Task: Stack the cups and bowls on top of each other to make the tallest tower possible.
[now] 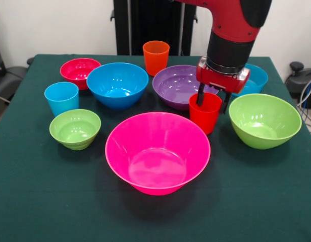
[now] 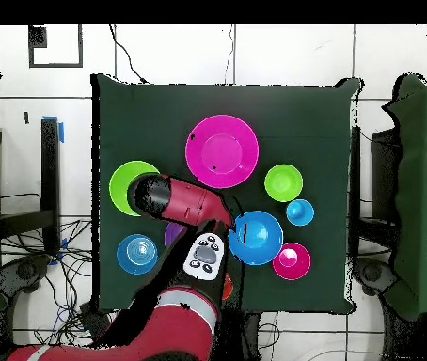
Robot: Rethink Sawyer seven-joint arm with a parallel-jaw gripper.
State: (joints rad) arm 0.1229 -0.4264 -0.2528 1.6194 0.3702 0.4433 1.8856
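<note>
All pieces stand apart on the green table (image 1: 39, 201); no tower stands. My gripper (image 1: 213, 103) is open, low over the red cup (image 1: 205, 117): one finger (image 1: 200, 96) dips inside its rim, the other is outside its right side. Around it are the purple bowl (image 1: 173, 83), the big lime bowl (image 1: 264, 120) and the hot pink bowl (image 1: 157, 151). The orange cup (image 1: 156, 56), the blue bowl (image 1: 117, 83), the crimson bowl (image 1: 80, 70), the light blue cup (image 1: 61, 98) and the small lime bowl (image 1: 75, 128) stand to the left. A second blue bowl (image 1: 258, 79) is half hidden behind the arm.
In the overhead view my arm (image 2: 184, 202) covers the gripper, the red cup and most of the purple bowl. The pink bowl (image 2: 221, 150), the blue bowl (image 2: 255, 237) and the second blue bowl (image 2: 137, 253) show around it. The black feet of my stand show beside the table.
</note>
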